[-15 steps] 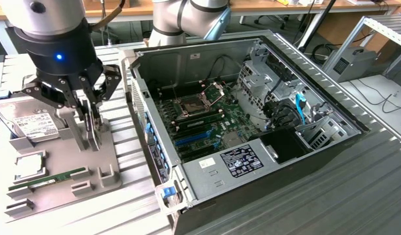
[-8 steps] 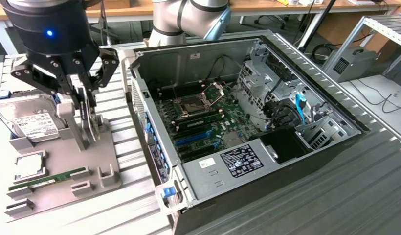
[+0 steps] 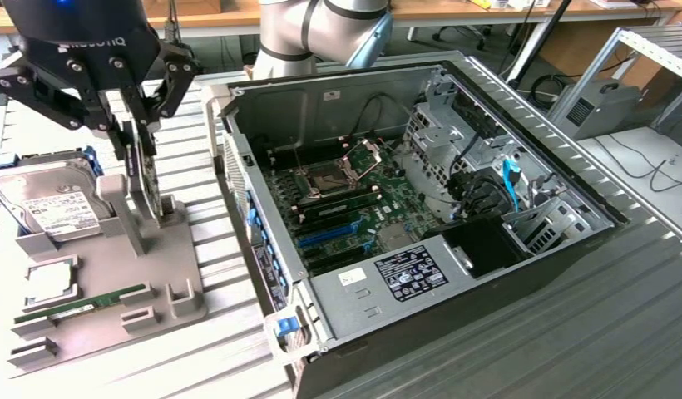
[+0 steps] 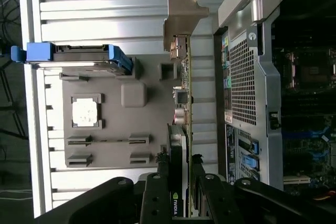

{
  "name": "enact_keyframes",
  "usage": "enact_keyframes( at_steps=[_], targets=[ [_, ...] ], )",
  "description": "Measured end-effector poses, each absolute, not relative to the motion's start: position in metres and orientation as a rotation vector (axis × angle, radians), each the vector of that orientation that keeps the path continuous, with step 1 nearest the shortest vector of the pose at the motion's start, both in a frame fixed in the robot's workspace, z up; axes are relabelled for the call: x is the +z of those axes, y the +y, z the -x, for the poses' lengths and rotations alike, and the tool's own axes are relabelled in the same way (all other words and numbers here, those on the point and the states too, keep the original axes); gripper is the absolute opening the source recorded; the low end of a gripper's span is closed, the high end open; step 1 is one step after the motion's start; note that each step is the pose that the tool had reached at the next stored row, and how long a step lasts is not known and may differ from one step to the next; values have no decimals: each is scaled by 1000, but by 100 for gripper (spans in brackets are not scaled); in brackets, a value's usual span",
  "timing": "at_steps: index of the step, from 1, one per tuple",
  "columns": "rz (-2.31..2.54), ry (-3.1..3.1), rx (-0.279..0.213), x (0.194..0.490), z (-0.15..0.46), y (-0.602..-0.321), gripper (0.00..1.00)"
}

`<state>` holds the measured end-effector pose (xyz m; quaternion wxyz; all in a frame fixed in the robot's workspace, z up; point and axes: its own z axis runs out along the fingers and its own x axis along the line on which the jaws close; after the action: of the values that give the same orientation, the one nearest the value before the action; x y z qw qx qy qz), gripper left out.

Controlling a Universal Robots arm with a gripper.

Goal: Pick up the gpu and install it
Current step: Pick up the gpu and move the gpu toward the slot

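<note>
hand (image 3: 141, 154): narrowed, clamped on the gpu's top edge
gpu (image 4: 182, 98): upright on edge, at the gray holder's (image 3: 175, 270) edge beside the computer case (image 3: 308, 108)

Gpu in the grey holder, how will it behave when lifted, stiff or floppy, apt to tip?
Probably stiff: the gpu is a flat board standing straight on edge. The metal bracket at one end may make it swing if gripped off-centre. It looks thin between the fingers, so it could tilt.

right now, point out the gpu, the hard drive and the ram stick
gpu (image 4: 181, 24), wrist view, on its metal bracket
hard drive (image 3: 59, 214), exterior view, on its white label
ram stick (image 3: 81, 303), exterior view, midway along the green board
</note>
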<state>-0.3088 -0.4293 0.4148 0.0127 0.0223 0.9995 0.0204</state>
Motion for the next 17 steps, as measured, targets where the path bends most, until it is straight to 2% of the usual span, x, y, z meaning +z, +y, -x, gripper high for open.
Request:
enact_keyframes(
  at_steps=[8,17],
  targets=[
    [-70,3115,64,440,309,-429,27],
    [-70,3115,63,441,300,-429,27]
  ],
)
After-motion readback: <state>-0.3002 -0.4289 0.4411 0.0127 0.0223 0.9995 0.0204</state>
